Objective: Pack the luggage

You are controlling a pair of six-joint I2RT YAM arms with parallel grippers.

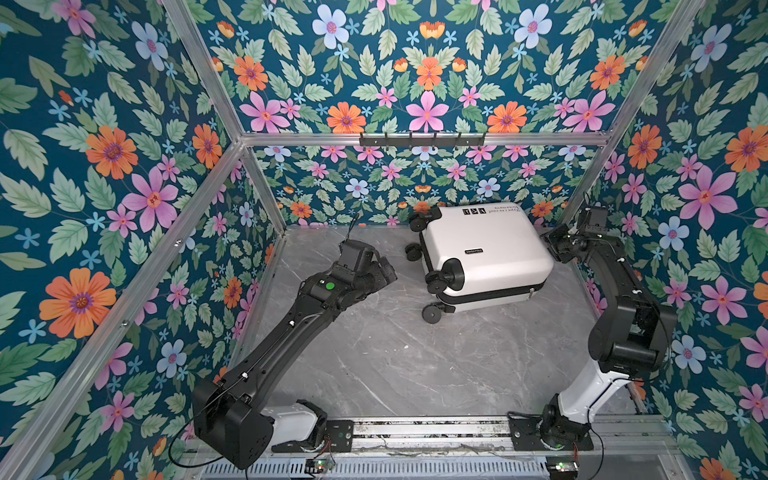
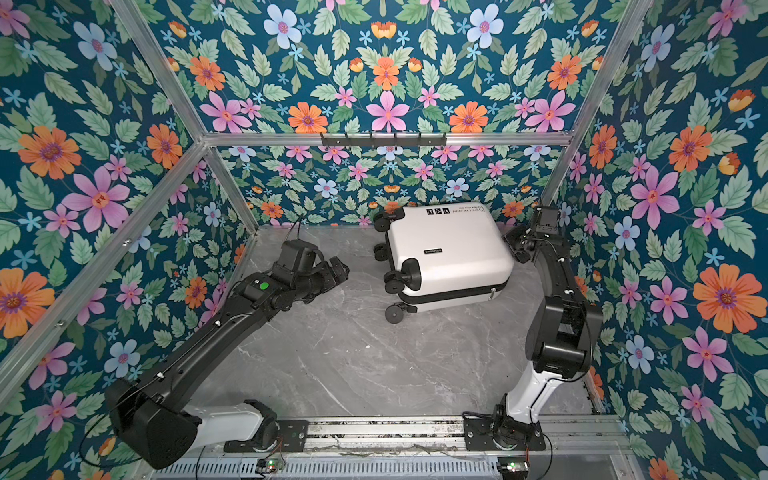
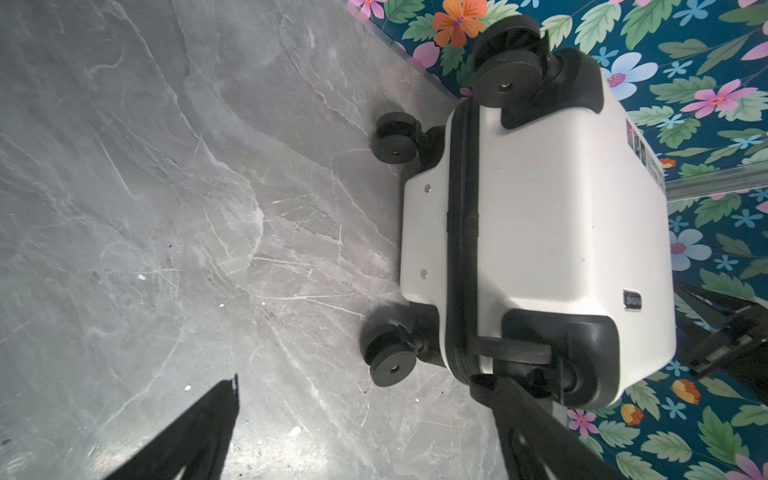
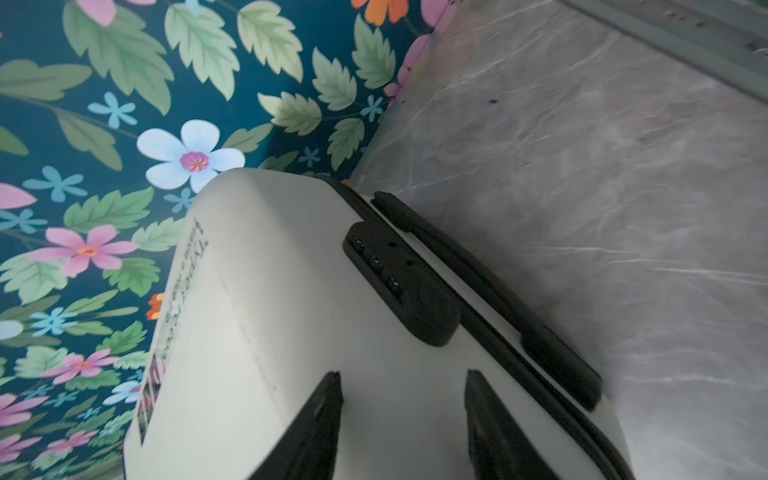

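Note:
The luggage (image 1: pixel 486 249) (image 2: pixel 449 253) is a small white hard-shell suitcase, closed, lying flat near the back wall with its black wheels (image 1: pixel 446 276) pointing left. The black zipper band (image 3: pixel 461 232) runs round it. My left gripper (image 1: pixel 388 270) (image 2: pixel 343 270) (image 3: pixel 365 381) hovers open just left of the wheels, empty. My right gripper (image 1: pixel 550 245) (image 2: pixel 511 245) (image 4: pixel 403 374) is at the suitcase's right end, jaws apart over the white shell (image 4: pixel 291 332) beside the black combination lock (image 4: pixel 399 286) and carry handle (image 4: pixel 478 282); nothing sits between the fingers.
Grey marble table (image 1: pixel 395 361) enclosed by floral walls and an aluminium frame. A black hook rail (image 1: pixel 419 139) hangs on the back wall above the suitcase. The arms' base rail (image 1: pixel 415 428) runs along the front edge.

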